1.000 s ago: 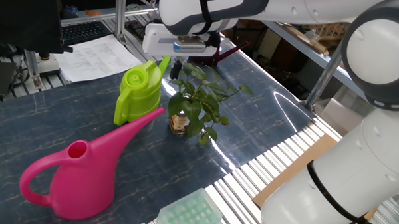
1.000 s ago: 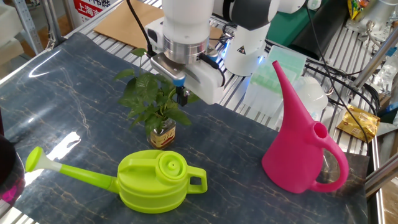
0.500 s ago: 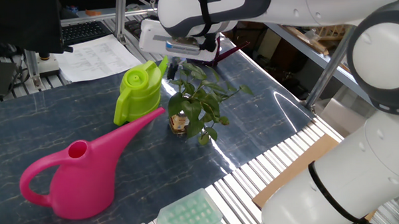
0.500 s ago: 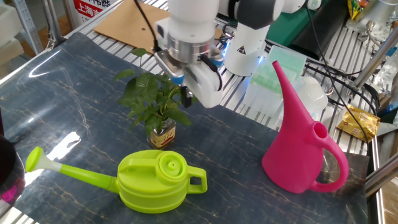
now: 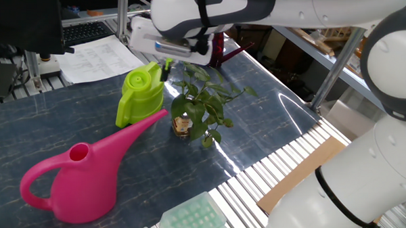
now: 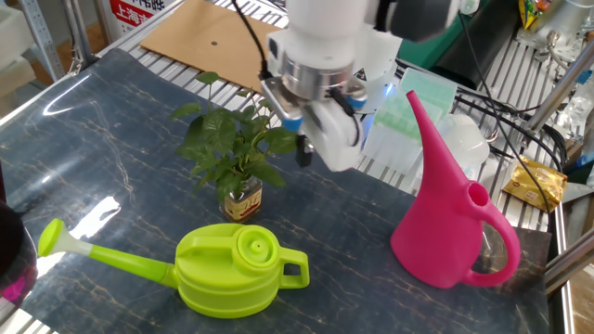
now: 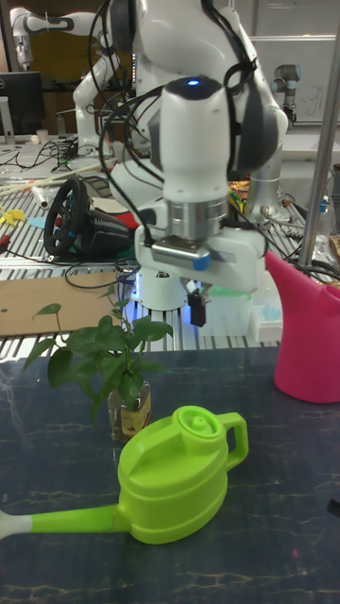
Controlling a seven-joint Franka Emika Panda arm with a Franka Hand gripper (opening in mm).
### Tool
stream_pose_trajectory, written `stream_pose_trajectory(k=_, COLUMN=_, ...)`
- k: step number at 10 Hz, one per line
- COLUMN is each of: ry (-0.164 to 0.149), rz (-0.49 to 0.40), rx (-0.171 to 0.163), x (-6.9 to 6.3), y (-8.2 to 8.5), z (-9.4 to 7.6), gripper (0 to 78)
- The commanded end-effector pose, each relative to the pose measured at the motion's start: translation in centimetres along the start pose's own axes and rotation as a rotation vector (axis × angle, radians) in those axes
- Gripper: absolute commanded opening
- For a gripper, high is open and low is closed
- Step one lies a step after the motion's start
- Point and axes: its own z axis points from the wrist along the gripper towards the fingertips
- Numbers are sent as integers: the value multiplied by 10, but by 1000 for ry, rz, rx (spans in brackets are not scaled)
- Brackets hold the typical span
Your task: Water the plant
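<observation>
The plant (image 5: 201, 102) (image 6: 230, 151) (image 7: 102, 360) is a leafy sprig in a small brown labelled jar (image 6: 243, 201), standing upright on the dark table. A lime-green watering can (image 5: 141, 96) (image 6: 228, 270) (image 7: 177, 475) lies right next to it. A pink watering can (image 5: 75, 181) (image 6: 449, 234) (image 7: 308, 332) stands further off. My gripper (image 5: 165, 67) (image 6: 303, 153) (image 7: 198, 311) hovers in the air beside the plant's top, above the lime can's handle end. Its fingers are shut with nothing held.
A pale green rack tray (image 5: 194, 220) (image 6: 409, 109) sits at the table's edge on slatted metal. Papers (image 5: 97, 55) lie beyond the lime can, cardboard (image 6: 193, 33) behind the plant. A steering wheel (image 7: 70, 217) and cables are off the table.
The gripper has swung away from directly over the plant toward the lime can's handle side, staying shut and at about the same height. The cans and the plant have not moved.
</observation>
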Motion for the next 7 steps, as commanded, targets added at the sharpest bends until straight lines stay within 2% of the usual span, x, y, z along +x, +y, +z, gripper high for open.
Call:
stream_pose_trajectory(k=1, ry=-4, rz=45, rx=-8, x=2, y=31, z=-17, gripper=0)
stream_pose_trajectory(k=4, ry=-7, rz=84, rx=-9, x=2, y=40, z=-22, gripper=0)
stream_pose_trajectory(k=7, ry=-17, rz=88, rx=-11, x=1, y=43, z=-23, gripper=0)
